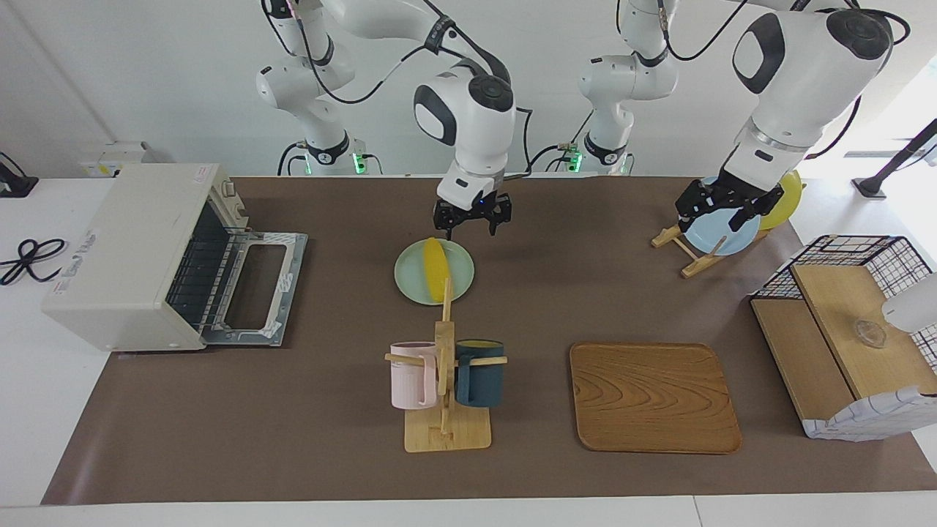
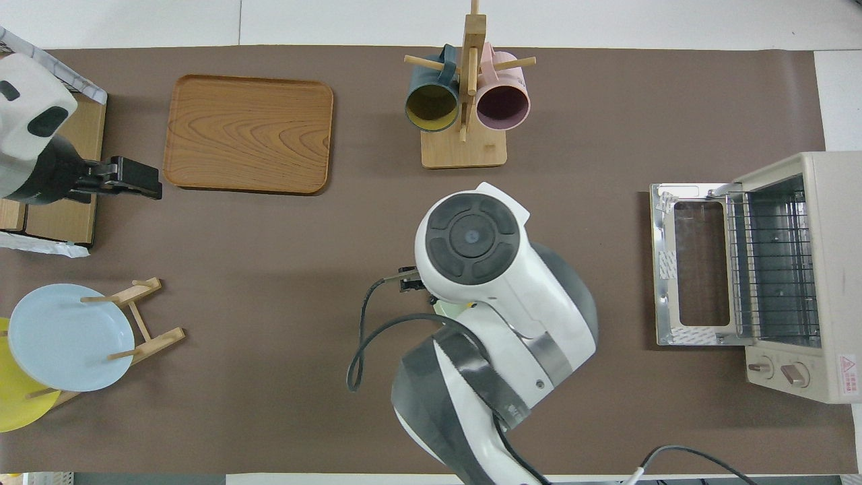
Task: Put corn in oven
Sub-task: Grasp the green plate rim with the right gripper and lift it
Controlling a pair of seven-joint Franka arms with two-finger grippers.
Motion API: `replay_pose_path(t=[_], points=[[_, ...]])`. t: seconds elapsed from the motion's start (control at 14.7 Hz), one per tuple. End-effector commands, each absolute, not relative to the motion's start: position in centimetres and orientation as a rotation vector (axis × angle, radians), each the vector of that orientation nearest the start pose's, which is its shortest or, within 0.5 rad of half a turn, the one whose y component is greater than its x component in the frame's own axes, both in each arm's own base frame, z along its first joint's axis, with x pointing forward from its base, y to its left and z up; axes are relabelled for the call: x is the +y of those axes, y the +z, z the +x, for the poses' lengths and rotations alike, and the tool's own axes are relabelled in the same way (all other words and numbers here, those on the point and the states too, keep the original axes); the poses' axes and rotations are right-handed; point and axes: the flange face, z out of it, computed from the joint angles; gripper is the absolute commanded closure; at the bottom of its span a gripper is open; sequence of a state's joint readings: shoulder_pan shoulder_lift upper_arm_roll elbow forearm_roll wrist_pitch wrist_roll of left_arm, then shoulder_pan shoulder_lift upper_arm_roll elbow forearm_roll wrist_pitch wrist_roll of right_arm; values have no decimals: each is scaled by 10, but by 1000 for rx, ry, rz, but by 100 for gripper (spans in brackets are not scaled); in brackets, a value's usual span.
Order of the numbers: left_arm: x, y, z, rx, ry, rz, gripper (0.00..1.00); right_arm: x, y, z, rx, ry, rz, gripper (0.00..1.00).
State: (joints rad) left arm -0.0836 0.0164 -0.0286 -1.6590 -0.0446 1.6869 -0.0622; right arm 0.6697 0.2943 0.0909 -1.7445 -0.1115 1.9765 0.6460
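Corn (image 1: 437,268) lies on green plate (image 1: 458,282) mid-table, nothing touching it. Right gripper (image 1: 471,217) raised over plate's left edge, fingers spread, empty. Left gripper (image 1: 719,203) up by wooden tray, spread, empty. Oven (image 1: 139,252) at right arm's end, door (image 1: 252,288) down.

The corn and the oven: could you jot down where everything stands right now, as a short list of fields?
corn: lying on a pale green plate, mid-table
oven: at the right arm's end of the table, door down, rack showing
right pincer: open, in the air over the plate's left edge, holding nothing
left pincer: open, up by the wooden tray
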Motion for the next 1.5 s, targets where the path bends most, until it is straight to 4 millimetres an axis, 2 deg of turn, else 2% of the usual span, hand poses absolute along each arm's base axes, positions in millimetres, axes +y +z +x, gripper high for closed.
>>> replay_pose_path(t=[0.0, 0.07, 0.14, 0.2, 0.27, 0.34, 0.48, 0.82, 0.88, 1.02, 1.43], points=[[-69, 587, 559, 52, 9, -3167, 0, 433, 367, 466, -239, -27, -3241, 0], [-69, 587, 560, 54, 7, -3167, 0, 432, 358, 462, -256, -37, -3233, 1], [-69, 588, 560, 54, -1, -3168, 0, 430, 351, 459, -269, -40, -3230, 23], [-68, 588, 560, 50, -3, -3168, 0, 429, 347, 458, -282, -43, -3233, 39], [-70, 588, 560, 52, -1, -3168, 0, 427, 341, 458, -313, -51, -3236, 51], [-70, 588, 560, 52, 2, -3166, 0, 424, 335, 454, -370, -54, -3235, 56], [-68, 589, 560, 50, -3, -3168, 0, 415, 321, 451, -403, -56, -3228, 59], [-65, 600, 546, 60, 9, -3165, 0, 409, 308, 443, -406, -61, -3221, 60], [-59, 600, 545, 46, 18, -3164, 0, 409, 305, 442, -410, -53, -3224, 61], [-57, 603, 538, 42, 30, -3162, 0, 407, 303, 440, -411, -43, -3229, 70], [-55, 601, 548, 47, -45, -3167, 0, 402, 297, 437, -439, -46, -3248, 71]])
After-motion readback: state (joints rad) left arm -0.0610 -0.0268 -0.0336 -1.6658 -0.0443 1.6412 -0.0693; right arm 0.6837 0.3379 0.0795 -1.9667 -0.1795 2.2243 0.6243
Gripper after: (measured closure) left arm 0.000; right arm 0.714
